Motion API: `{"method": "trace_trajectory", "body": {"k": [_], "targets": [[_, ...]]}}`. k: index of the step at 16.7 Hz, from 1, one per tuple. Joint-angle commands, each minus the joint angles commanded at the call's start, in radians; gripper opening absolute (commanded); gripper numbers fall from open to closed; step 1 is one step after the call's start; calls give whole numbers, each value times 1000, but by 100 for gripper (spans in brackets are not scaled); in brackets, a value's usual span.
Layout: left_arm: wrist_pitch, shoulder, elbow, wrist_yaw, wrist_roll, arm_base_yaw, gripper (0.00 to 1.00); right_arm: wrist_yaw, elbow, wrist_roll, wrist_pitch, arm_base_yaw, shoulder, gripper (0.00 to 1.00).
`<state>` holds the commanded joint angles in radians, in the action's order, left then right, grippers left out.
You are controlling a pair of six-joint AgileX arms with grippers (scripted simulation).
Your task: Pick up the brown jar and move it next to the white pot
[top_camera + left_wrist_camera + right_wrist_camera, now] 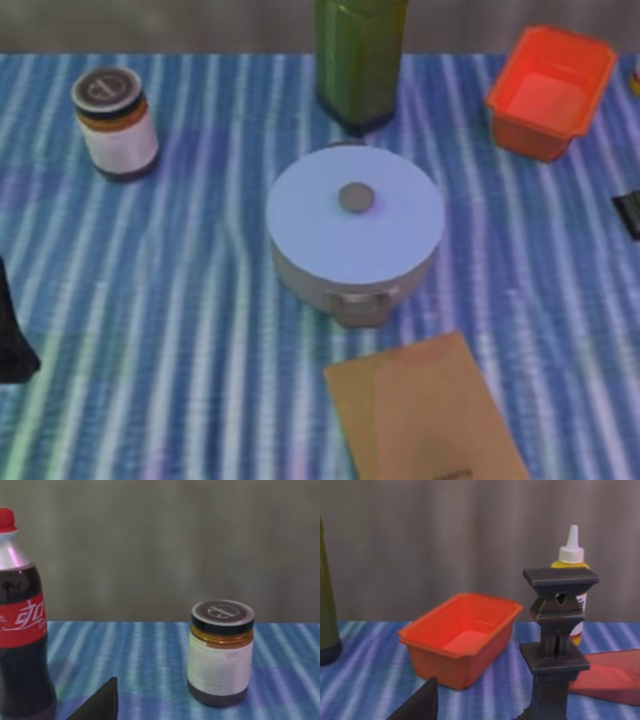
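The brown jar [115, 122] stands upright at the far left of the striped bench [180, 330], well apart from the white pot [355, 232], which sits at the centre with its lid on. Nothing holds the jar. The left end effector [12, 335] shows only as a dark shape at the left edge, nearer than the jar; whether it is spread or pressed together cannot be told. The right end effector [630, 212] barely shows at the right edge, its state equally unclear. A green bottle [360, 60] stands just beyond the pot, an orange-red tub [550, 92] at far right.
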<state>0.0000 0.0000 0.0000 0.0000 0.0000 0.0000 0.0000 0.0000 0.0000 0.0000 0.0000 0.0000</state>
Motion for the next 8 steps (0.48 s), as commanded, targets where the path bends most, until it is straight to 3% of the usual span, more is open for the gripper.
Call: {"method": "trace_trajectory", "body": {"k": [8], "targets": [[-131, 179, 120, 18, 44, 0, 100, 0, 0, 0, 0, 0, 0, 100]]}}
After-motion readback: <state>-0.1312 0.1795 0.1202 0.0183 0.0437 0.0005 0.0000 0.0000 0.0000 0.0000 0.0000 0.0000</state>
